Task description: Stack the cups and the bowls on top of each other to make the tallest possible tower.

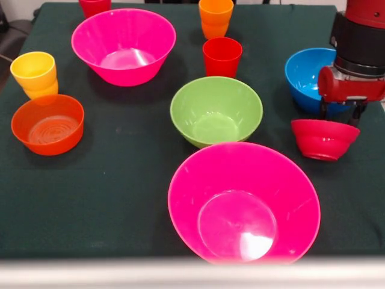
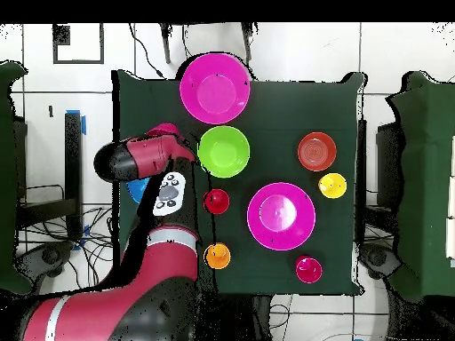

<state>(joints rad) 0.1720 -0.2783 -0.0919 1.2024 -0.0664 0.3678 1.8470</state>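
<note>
Dark green cloth covered the table (image 1: 120, 180); nothing was stacked yet, so no tower existed. Left to right in the front view: yellow cup (image 1: 34, 73) just behind the orange bowl (image 1: 48, 124); far pink bowl (image 1: 123, 46); a red cup (image 1: 94, 6) cut off at the top edge; near pink bowl (image 1: 243, 201) at the front edge; green bowl (image 1: 216, 111) mid-table; red cup (image 1: 222, 56) with the orange cup (image 1: 216, 17) behind it; blue bowl (image 1: 310, 78); small red bowl (image 1: 325, 139) at right. The gripper (image 1: 343, 114) hung over the gap between blue bowl and small red bowl; its fingers were visible below the red wrist, spread wide, but I could not tell whether it held anything.

Risks, judged: glossy tapered rims could slip from a pinch; the arm could knock the blue bowl beside it; the near pink bowl sat close to the table edge and could be pushed off.

Overhead: white tiled floor (image 2: 293, 40), cables (image 2: 49, 240), dark draped shapes at both sides.
</note>
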